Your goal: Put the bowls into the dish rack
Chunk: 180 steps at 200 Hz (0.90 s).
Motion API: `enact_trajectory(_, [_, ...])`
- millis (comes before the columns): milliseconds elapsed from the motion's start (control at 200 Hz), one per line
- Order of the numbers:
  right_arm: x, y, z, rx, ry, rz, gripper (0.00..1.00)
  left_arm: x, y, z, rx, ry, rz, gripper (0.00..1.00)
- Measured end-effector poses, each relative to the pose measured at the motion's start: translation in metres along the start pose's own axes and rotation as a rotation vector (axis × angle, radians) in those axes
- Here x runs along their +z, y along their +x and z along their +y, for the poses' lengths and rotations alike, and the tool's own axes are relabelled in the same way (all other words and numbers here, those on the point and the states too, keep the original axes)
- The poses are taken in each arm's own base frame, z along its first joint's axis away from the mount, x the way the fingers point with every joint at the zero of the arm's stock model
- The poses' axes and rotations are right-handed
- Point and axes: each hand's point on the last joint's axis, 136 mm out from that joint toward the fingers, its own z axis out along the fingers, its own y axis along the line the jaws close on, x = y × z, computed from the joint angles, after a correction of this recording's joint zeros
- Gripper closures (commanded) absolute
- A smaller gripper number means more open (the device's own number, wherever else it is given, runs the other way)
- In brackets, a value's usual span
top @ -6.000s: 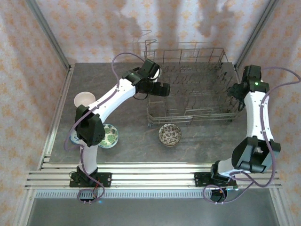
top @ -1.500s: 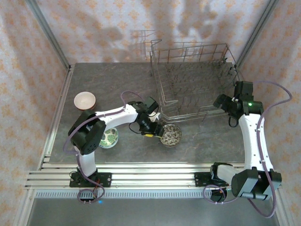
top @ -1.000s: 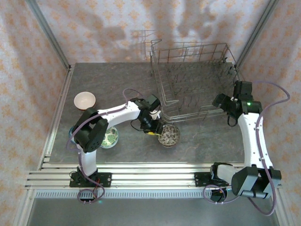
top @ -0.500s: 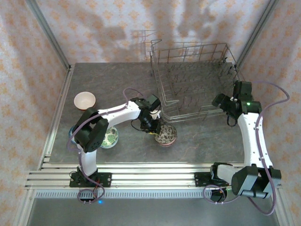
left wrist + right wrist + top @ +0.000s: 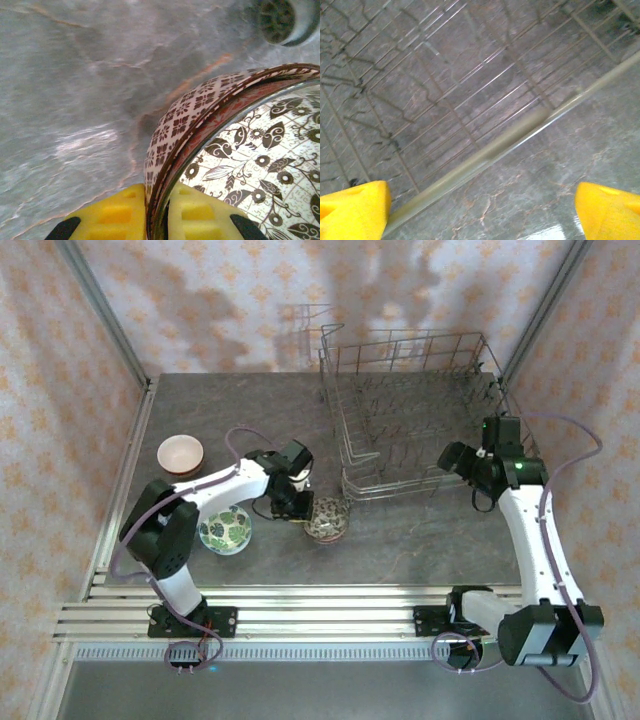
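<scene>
Brown-white patterned bowl point(image 5: 328, 519) is clamped by its rim between the yellow pads point(image 5: 115, 215) of the left gripper point(image 5: 305, 517), tilted above the grey table point(image 5: 420, 540) just before the dish rack point(image 5: 410, 420). Right gripper point(image 5: 452, 458) is held wide apart at the rack's right side. Green floral bowl point(image 5: 225, 530) and pinkish bowl point(image 5: 180, 452) are seen lying well left.

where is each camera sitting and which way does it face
Top external: high behind the arms, looking down on the table, dish rack and both arms.
Left wrist: on the left gripper, looking past its yellow fingers, clamped on the brown bowl.
Right wrist: on the open right gripper, looking down at the dish rack.
Shared: top and left wrist both show the brown bowl.
</scene>
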Motion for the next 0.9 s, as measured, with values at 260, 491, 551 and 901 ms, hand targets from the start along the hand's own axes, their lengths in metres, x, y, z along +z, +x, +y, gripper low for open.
enact_trajectory(260, [-0.004, 0.030, 0.041, -0.119, -0.062, 0.073, 0.10, -0.010, -0.004, 0.029, -0.086, -0.015, -0.041, 0.87])
enact_trajectory(491, [-0.018, 0.043, 0.077, -0.211, -0.108, 0.116, 0.13, -0.019, -0.011, 0.057, -0.169, -0.011, -0.082, 0.87])
enact_trajectory(551, [-0.025, 0.042, 0.089, -0.230, -0.127, 0.110, 0.14, -0.021, -0.011, 0.065, -0.193, -0.009, -0.093, 0.87])
enact_trajectory(901, [-0.036, 0.041, 0.167, -0.387, -0.179, 0.105, 0.16, -0.031, -0.016, 0.092, -0.283, 0.008, -0.129, 0.87])
